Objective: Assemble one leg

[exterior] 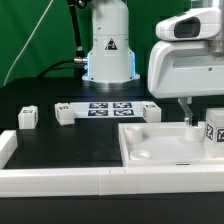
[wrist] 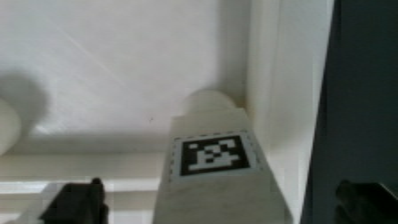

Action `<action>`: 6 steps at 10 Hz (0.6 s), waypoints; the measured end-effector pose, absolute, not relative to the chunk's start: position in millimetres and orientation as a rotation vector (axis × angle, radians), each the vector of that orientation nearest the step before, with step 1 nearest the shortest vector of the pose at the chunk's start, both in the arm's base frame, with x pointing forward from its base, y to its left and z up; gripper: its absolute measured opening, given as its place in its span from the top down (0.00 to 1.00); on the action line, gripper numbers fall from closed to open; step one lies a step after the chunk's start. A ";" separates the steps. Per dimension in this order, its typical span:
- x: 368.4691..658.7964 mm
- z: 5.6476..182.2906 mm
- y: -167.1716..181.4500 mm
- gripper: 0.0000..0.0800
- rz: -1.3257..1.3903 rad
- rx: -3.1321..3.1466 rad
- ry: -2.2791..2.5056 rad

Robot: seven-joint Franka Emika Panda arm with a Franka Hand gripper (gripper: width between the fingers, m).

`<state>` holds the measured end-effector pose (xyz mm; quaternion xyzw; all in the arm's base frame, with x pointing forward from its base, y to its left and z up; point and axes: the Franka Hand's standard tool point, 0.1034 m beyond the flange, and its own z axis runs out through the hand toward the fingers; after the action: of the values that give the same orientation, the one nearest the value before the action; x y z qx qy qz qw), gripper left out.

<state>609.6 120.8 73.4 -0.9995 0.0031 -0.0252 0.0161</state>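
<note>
A leg (wrist: 217,160), a small white block with a black-and-white marker, lies between my gripper's (wrist: 217,206) two dark fingers (wrist: 71,202). There is a gap on each side of it, so the jaws are open around it. It rests in a corner of the large white tray piece (wrist: 125,90). In the exterior view the gripper (exterior: 200,122) hangs over the tray piece's (exterior: 150,140) right end, where the leg (exterior: 214,131) stands at the frame's edge. Two more legs (exterior: 28,117) (exterior: 65,113) stand on the black table at the exterior view's left.
The marker board (exterior: 110,108) lies in front of the robot base (exterior: 108,55). A long white part (exterior: 60,182) lies along the front of the table. A round post (wrist: 7,120) of the tray piece shows in the wrist view.
</note>
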 end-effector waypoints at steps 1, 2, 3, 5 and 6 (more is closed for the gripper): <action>609.6 73.4 120.8 0.36 -0.078 -3.109 0.010; 609.5 73.4 120.8 0.54 -0.078 -3.109 0.010; 609.5 73.4 120.8 0.54 -0.078 -3.108 0.019; 610.1 73.6 121.1 0.64 -0.087 -3.098 0.165; 609.9 73.5 121.4 0.64 -0.103 -3.078 0.348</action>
<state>609.9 121.4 73.5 -0.9929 0.1122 -0.0333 0.0213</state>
